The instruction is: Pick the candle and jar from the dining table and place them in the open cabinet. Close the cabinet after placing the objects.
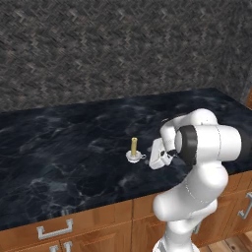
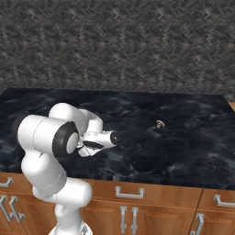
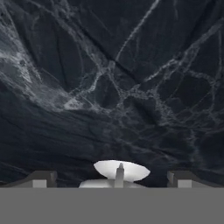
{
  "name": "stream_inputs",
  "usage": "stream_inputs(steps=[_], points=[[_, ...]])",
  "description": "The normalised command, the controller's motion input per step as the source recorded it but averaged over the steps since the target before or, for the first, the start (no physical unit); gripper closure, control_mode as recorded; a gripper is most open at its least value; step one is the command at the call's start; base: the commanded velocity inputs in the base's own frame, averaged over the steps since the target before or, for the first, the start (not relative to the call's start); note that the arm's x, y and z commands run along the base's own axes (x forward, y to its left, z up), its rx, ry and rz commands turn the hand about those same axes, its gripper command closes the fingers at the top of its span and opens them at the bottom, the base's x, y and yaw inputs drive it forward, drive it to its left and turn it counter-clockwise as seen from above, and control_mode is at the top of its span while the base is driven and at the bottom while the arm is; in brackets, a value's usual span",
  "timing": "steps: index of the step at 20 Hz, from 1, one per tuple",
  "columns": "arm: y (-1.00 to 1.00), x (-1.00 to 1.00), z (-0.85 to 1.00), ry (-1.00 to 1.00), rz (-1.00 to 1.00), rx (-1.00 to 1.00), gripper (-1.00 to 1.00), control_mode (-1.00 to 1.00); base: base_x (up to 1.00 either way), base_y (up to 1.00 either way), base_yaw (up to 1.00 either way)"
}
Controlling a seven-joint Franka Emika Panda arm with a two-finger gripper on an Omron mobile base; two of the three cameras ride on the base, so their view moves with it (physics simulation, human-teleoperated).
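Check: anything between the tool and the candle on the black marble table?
Nothing visible. The short yellow-gold candle in its round white holder stands alone on the black marble table, and the open tool sits just beside it; in the hand view the holder lies between the fingertips with bare marble around.

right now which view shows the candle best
The left base view: the candle stands upright, whole, beside the tool. The right base view has it hidden behind the arm; the hand view shows its holder from above, between the fingertips.
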Motion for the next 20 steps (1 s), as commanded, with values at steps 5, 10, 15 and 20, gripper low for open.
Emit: stream_inputs(steps=[5,10,15,20], points=[[0.02,0.09,0.0,0.03,0.01,0.06,-1.0,-1.0,0.0,0.0,0.0],[0.07,0.01,-0.02,0.01,0.01,0.01,-1.0,-1.0,0.0,0.0,0.0],[0.2,0.0,-0.05,0.02,0.01,0.0,-1.0,-1.0,0.0,0.0,0.0],[0.12,0.0,-0.04,0.01,0.0,0.02,-1.0,-1.0,0.0,0.0,0.0]])
